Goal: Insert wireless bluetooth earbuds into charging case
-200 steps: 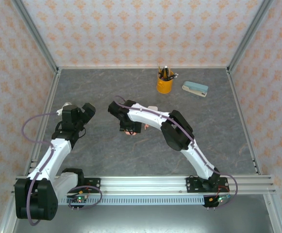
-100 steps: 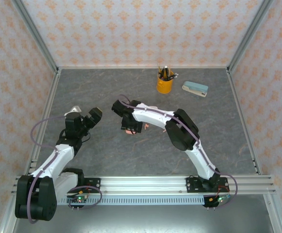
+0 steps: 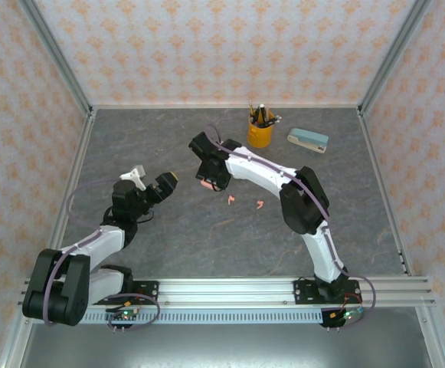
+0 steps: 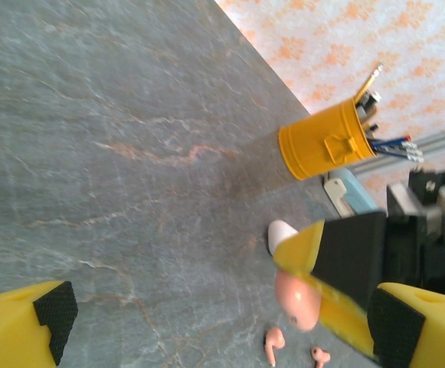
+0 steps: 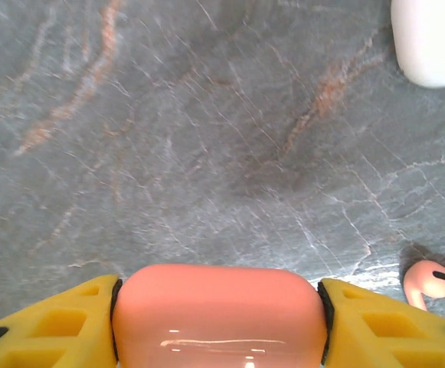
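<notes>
The chief risk, as I judge it, is the salmon-pink charging case squirting out of the right gripper. The jaws clamp it by its rounded ends, and a glossy, pebble-shaped shell gives flat fingers little to bite on, so a twist or a knock against the table could pop it loose. The case looks shut from the right wrist, though I cannot be sure. Prying a lid with the left gripper, whose jaws stand wide apart and empty at 9 o'clock of the right one, might lever the case free. One pink earbud and a second pink earbud lie loose on the table at about 4 o'clock of the held case, near it but apart. They are tiny, hooked, hard plastic, and likely to skid or flip on the smooth grey marbled surface when pinched. A white charging case, smooth and rounded, sits at 1 o'clock in the right wrist view and could be nudged. The fingers are yellow plastic with black textured pads. A yellow bucket-shaped pencil cup stands well apart at 1 o'clock.
</notes>
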`<state>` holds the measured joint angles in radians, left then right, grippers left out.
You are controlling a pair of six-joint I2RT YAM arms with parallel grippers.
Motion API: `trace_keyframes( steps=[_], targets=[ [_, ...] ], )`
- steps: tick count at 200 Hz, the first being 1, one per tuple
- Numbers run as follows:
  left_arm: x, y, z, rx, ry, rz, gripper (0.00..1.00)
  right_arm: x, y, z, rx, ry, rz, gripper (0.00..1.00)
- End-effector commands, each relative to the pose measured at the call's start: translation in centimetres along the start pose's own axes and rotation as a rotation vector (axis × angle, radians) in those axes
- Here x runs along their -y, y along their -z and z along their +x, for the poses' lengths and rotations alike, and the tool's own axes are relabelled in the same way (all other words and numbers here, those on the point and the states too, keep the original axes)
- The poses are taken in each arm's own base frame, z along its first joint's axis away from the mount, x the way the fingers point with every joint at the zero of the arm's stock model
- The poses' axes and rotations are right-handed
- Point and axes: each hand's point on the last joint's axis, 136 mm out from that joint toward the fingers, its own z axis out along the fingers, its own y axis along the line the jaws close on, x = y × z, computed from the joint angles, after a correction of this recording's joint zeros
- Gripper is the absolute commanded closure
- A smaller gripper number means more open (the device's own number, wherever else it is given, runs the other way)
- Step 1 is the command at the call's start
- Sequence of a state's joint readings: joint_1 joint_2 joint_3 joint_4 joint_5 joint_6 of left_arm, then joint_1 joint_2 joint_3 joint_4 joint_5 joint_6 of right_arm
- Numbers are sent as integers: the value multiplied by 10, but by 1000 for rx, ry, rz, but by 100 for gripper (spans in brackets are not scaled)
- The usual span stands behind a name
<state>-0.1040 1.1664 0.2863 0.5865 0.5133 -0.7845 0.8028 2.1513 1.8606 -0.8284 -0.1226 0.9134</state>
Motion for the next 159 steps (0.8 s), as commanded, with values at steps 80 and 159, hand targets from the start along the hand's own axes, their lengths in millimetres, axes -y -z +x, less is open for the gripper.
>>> trace_keyframes(
  steps=[80, 159],
  targets=[
    [53, -21, 16, 10, -83, 210, 6, -43, 64, -39, 97, -89, -177, 53],
    [76, -38, 18, 52, -93, 247, 20, -52, 70, -38, 81, -139, -229, 54]
  ],
)
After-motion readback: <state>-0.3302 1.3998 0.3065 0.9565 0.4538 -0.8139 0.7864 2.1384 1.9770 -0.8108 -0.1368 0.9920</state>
